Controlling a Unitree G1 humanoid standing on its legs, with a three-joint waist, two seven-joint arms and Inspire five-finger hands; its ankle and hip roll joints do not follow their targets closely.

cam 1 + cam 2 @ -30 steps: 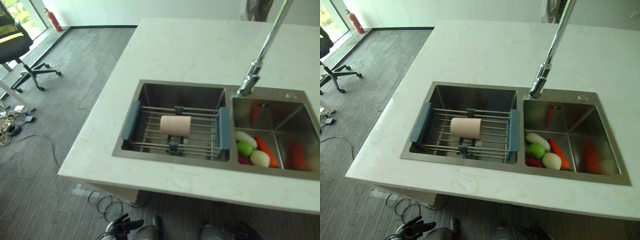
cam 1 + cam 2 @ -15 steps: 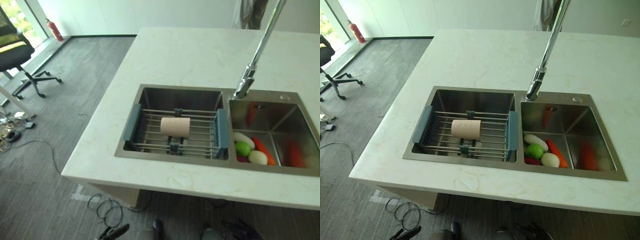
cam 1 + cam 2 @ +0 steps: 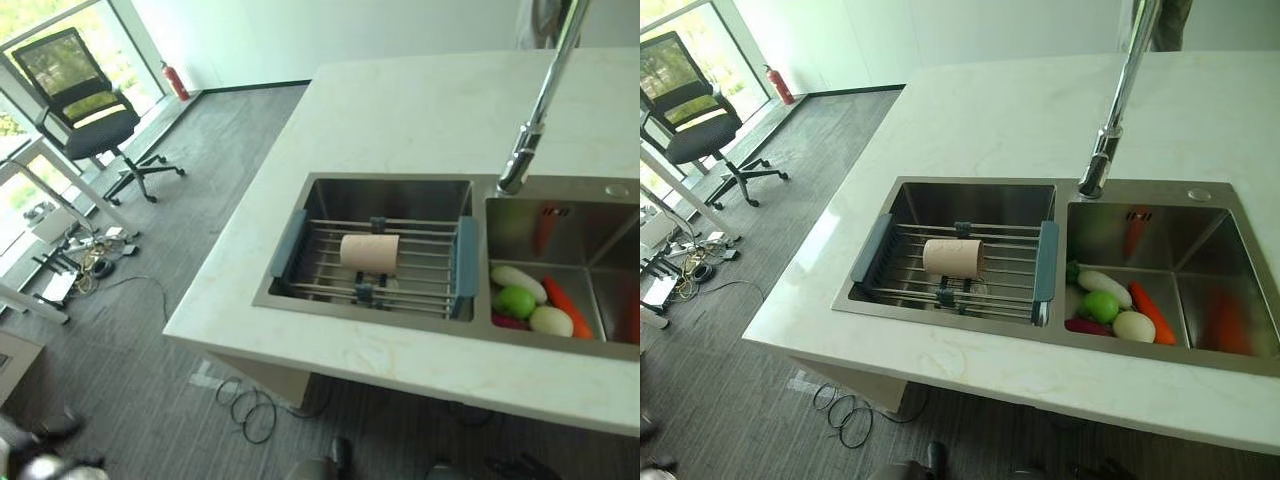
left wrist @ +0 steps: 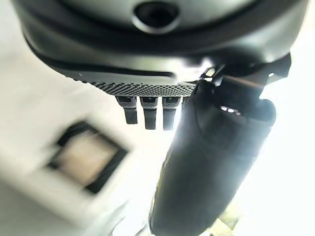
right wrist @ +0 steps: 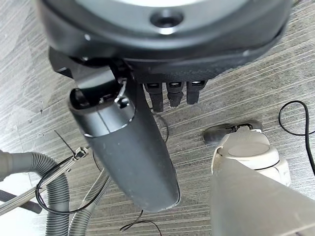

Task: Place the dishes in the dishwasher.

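Observation:
A beige cup (image 3: 369, 251) lies on its side on a wire rack with blue ends (image 3: 288, 243), which spans the left basin of a steel sink (image 3: 385, 180). My left hand (image 4: 211, 162) swings up quickly, away from the counter in the left wrist view, its thumb straight and its fingers relaxed, holding nothing. In the right wrist view my right hand (image 5: 133, 152) hangs above grey carpet, likewise relaxed and holding nothing.
The right basin holds vegetables (image 3: 530, 305) under a tall chrome faucet (image 3: 525, 150). The white counter (image 3: 420, 110) ends in a corner at the left front. An office chair (image 3: 85, 110) and a fire extinguisher (image 3: 176, 82) stand by the windows. Grey hoses (image 5: 54, 196) lie on the floor.
The camera has turned left, so the sink sits further right in the picture and the chair and windows have come in. The cup and rack have not moved.

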